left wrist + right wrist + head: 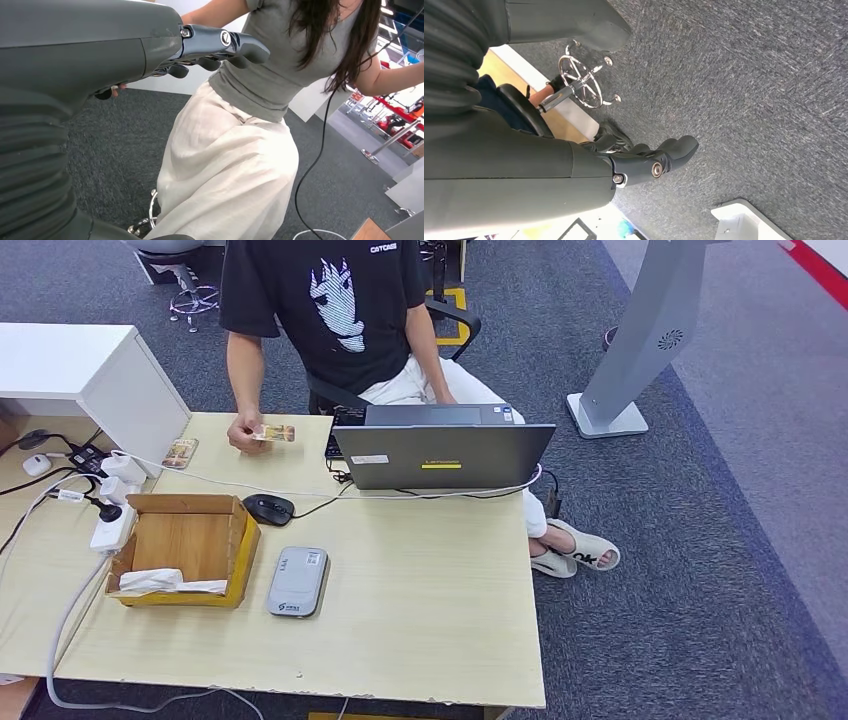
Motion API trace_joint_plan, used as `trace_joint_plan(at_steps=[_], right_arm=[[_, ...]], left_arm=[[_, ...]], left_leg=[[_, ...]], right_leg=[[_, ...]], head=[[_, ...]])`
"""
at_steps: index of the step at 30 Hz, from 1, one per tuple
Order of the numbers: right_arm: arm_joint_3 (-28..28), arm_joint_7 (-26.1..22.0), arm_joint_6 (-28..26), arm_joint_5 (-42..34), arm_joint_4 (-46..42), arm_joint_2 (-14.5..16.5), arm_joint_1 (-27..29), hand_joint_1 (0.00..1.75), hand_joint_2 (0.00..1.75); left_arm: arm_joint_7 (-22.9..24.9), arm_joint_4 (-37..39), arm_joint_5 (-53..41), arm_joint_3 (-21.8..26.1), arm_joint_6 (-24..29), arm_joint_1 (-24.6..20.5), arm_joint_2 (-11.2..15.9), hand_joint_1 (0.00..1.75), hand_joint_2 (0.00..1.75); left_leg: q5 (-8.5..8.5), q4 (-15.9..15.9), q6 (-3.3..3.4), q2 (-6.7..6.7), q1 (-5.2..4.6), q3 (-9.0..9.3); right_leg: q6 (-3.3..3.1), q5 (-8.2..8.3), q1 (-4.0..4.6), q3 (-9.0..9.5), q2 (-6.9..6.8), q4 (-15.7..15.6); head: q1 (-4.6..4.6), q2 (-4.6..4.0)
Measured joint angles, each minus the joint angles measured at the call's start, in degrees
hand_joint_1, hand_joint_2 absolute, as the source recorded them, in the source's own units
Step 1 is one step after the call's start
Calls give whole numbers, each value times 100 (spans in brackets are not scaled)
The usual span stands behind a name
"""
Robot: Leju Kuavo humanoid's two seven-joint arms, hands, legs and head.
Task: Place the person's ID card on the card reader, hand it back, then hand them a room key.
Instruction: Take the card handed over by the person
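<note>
Where laptop (445,455) stands, mouse (268,508) adjoins.

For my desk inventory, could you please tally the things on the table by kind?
Cards: 2, one in the person's hand, one lying flat
Laptop: 1
Mouse: 1
Card reader: 1
Cardboard box: 1
Power strip: 1
Total: 7

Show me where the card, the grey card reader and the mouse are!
card (275,433), head view, middle of its face, in the person's hand.
card reader (298,581), head view, middle of its grey top.
mouse (268,508), head view, its black back.
</note>
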Motion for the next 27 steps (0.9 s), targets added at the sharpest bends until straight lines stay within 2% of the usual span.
trace_joint_plan(at_steps=[23, 25, 27], right_arm=[[0, 0, 0, 0, 0, 2, 0, 0, 175], [1, 26, 82, 54, -1, 2, 2, 0, 175], [3, 164, 433, 292, -65, -1, 38, 0, 175]], left_arm=[[0, 1, 0, 0, -1, 0, 0, 0, 175], [-47, -32, 162, -15, -143, 54, 21, 0, 175], [-94, -609, 926, -180, -646, 312, 144, 0, 175]], left_leg=[[0, 0, 0, 0, 0, 0], [1, -1, -2, 3, 3, 3], [-11, 16, -25, 33, 35, 18]], right_leg=[[0, 0, 0, 0, 0, 0], [-1, 0, 2, -3, 3, 1], [-19, -4, 29, -24, 33, -1]], head=[[0, 0], [1, 0], [-9, 0]])
